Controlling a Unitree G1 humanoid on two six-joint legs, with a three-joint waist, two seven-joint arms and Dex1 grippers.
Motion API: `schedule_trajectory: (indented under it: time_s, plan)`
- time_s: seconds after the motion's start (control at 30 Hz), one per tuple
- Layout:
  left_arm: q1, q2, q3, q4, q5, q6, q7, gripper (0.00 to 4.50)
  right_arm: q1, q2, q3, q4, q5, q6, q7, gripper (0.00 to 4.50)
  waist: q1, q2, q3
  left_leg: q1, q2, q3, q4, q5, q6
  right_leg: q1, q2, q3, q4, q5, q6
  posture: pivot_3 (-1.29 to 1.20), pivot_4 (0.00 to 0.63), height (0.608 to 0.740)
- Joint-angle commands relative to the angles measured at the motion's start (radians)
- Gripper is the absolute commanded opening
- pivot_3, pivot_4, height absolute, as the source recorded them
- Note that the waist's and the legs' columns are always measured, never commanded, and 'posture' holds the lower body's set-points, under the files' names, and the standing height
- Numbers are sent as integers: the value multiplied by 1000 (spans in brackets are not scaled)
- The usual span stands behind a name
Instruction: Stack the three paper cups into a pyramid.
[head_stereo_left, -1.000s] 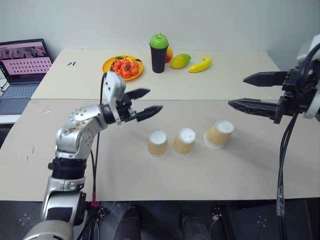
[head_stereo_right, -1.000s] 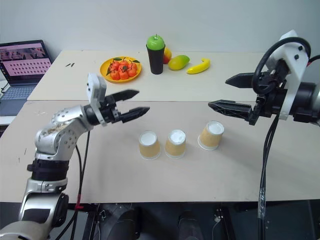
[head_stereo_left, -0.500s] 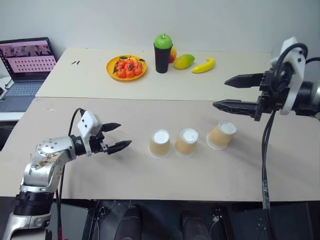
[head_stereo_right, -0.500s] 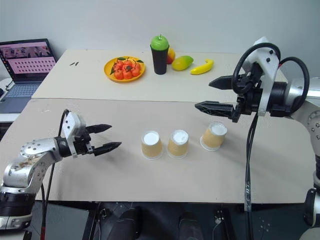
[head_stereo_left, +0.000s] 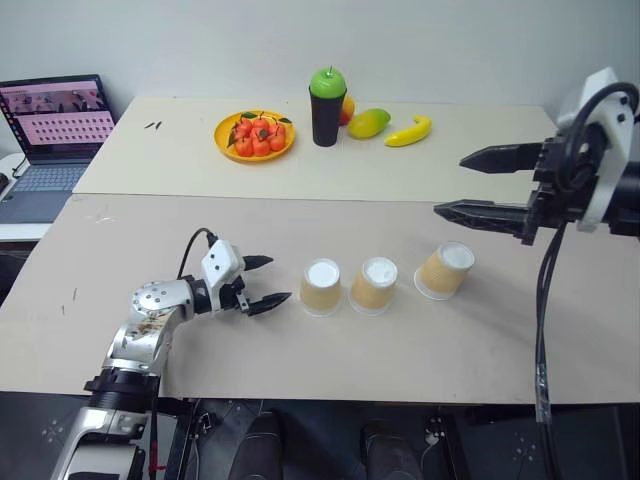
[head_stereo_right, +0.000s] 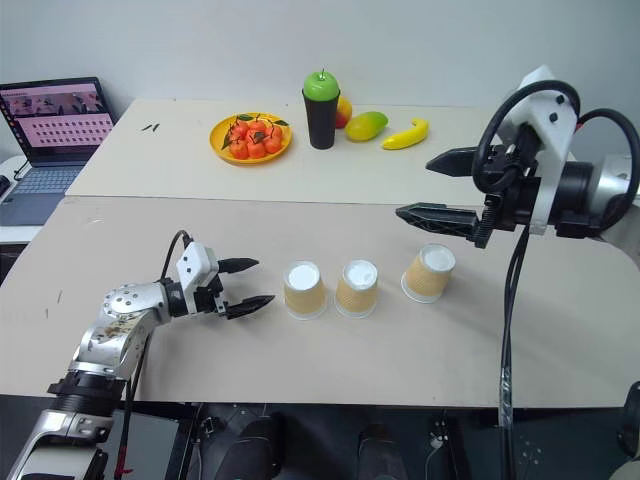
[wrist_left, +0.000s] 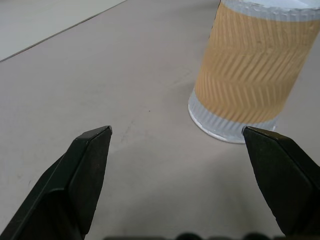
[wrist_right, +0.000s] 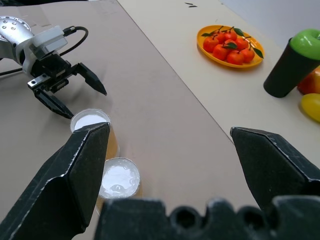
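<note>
A pale wall (head_stereo_left: 200, 40) backs two beige tables (head_stereo_left: 480, 150) set end to end over a dark floor (head_stereo_left: 470, 440).

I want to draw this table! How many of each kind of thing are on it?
Small tan paper cups with white rims: 3
Tall black cup: 1
Round orange plate heaped with small red fruit: 1
Green apple atop the black cup: 1
Yellow-green mango: 1
Yellow banana: 1
Red-yellow fruit behind the black cup: 1
Total: 9
</note>
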Motion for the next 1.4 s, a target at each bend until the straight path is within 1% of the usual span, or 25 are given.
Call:
schedule_trajectory:
  time_s: [0.03, 0.23, 0.47, 0.6, 0.73, 0.8, 0.9, 0.97, 1.03, 1.13, 1.23, 1.4]
  plan:
    - [-40, -21, -17, 40, 19, -62, -11, 4461, 7, -36, -76, -41, 28, 29, -21, 4500, -3, 0, 0, 0, 0, 0, 0, 0, 0, 0, 0, 0, 0, 0, 0, 0, 150, 735]
    - [-85, -61, -46, 107, 43, -109, -21, 4461, 37, -56, -120, -67, 57, 57, -42, 4500, -2, 0, 0, 0, 0, 0, 0, 0, 0, 0, 0, 0, 0, 0, 0, 0, 150, 735]
    - [-111, -95, -62, 134, 54, -130, -23, 4461, 65, -66, -146, -87, 78, 69, -56, 4500, -2, 0, 0, 0, 0, 0, 0, 0, 0, 0, 0, 0, 0, 0, 0, 0, 150, 735]
    - [-107, -93, -60, 128, 56, -133, -31, 4461, 72, -71, -151, -87, 80, 68, -55, 4500, -2, 0, 0, 0, 0, 0, 0, 0, 0, 0, 0, 0, 0, 0, 0, 0, 150, 735]
    - [-95, -72, -48, 100, 47, -115, -38, 4461, 73, -75, -147, -80, 82, 64, -53, 4500, -2, 0, 0, 0, 0, 0, 0, 0, 0, 0, 0, 0, 0, 0, 0, 0, 150, 735]
    - [-73, -42, -32, 52, 29, -84, -48, 4461, 73, -77, -142, -72, 79, 58, -49, 4500, -4, 0, 0, 0, 0, 0, 0, 0, 0, 0, 0, 0, 0, 0, 0, 0, 150, 735]
    - [-50, 18, 13, -72, -37, 38, -52, 4461, 95, -83, -146, -62, 70, 48, -31, 4500, -6, 0, 0, 0, 0, 0, 0, 0, 0, 0, 0, 0, 0, 0, 0, 0, 150, 735]
    - [-68, 60, 46, -143, -92, 151, -45, 4461, 134, -96, -154, -49, 50, 34, -14, 4500, -5, 0, 0, 0, 0, 0, 0, 0, 0, 0, 0, 0, 0, 0, 0, 0, 150, 735]
    - [-144, 99, 99, -230, -209, 357, -12, 4461, 213, -94, -164, -25, 6, -2, 0, 4500, 0, 0, 0, 0, 0, 0, 0, 0, 0, 0, 0, 0, 1, 0, 0, 0, 150, 735]
    - [-273, 102, 133, -295, -321, 545, 44, 4461, 322, -61, -185, 6, -42, -55, 3, 4500, 11, -1, 0, -1, 0, -1, 3, 0, 0, 1, 0, -1, 1, 0, 1, 0, 150, 735]
    - [-359, 98, 135, -323, -380, 646, 68, 4461, 406, -18, -207, 23, -72, -108, 1, 4500, 4, -1, 0, 0, 0, -1, 4, 0, 0, 2, 0, -1, 0, 0, 2, 0, 150, 735]
    - [-382, 127, 134, -382, -453, 735, 45, 4461, 558, 60, -248, 12, -151, -218, -15, 4500, -21, 0, -1, 1, 0, -1, 1, 0, 0, 1, 0, 0, 1, 0, 1, 0, 150, 735]
